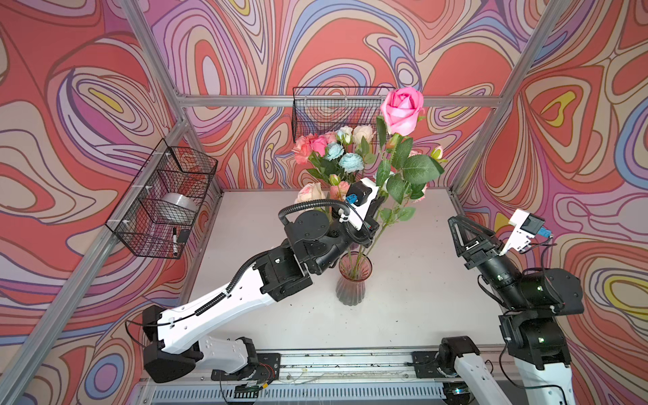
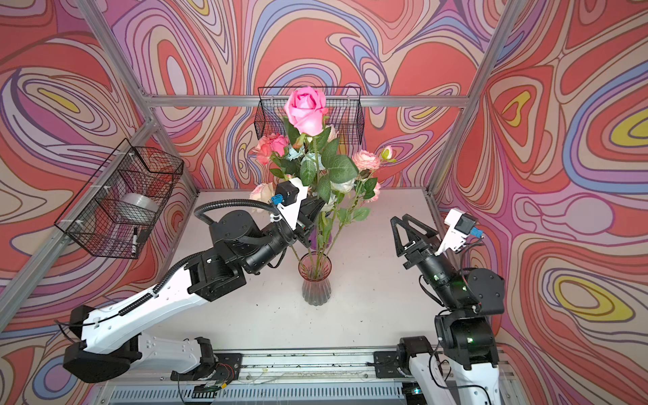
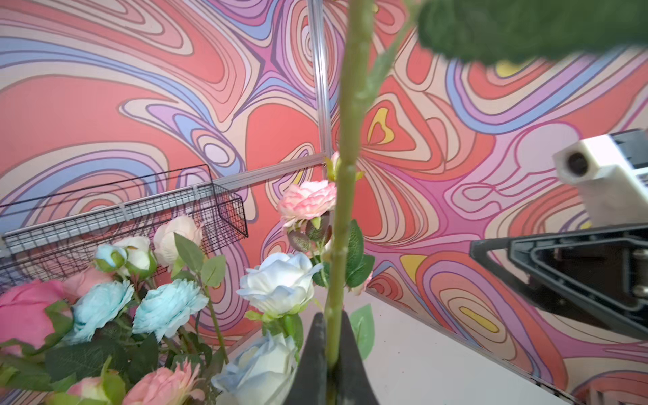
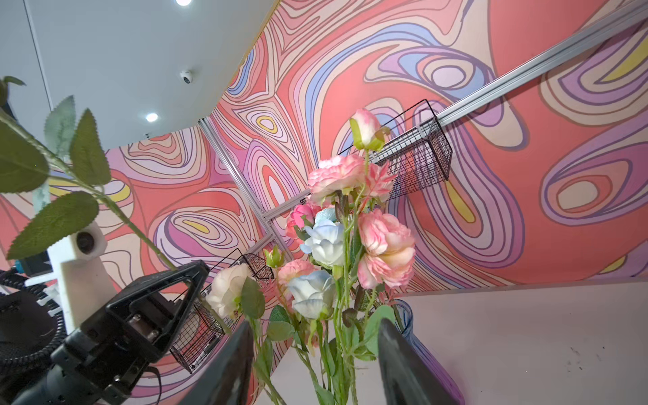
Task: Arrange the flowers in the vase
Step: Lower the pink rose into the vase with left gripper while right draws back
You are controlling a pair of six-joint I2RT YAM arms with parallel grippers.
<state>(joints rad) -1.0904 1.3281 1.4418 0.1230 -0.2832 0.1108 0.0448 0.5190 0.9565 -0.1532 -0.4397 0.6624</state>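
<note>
White tabletop (image 1: 403, 298), pink rose (image 1: 401, 108) stem pinched in left gripper (image 3: 331, 326), right gripper (image 4: 314, 329) agape, well apart

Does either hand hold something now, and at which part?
The left hand holds the large pink rose by its stem, below the leaves. The right hand is open and holds nothing.
</note>
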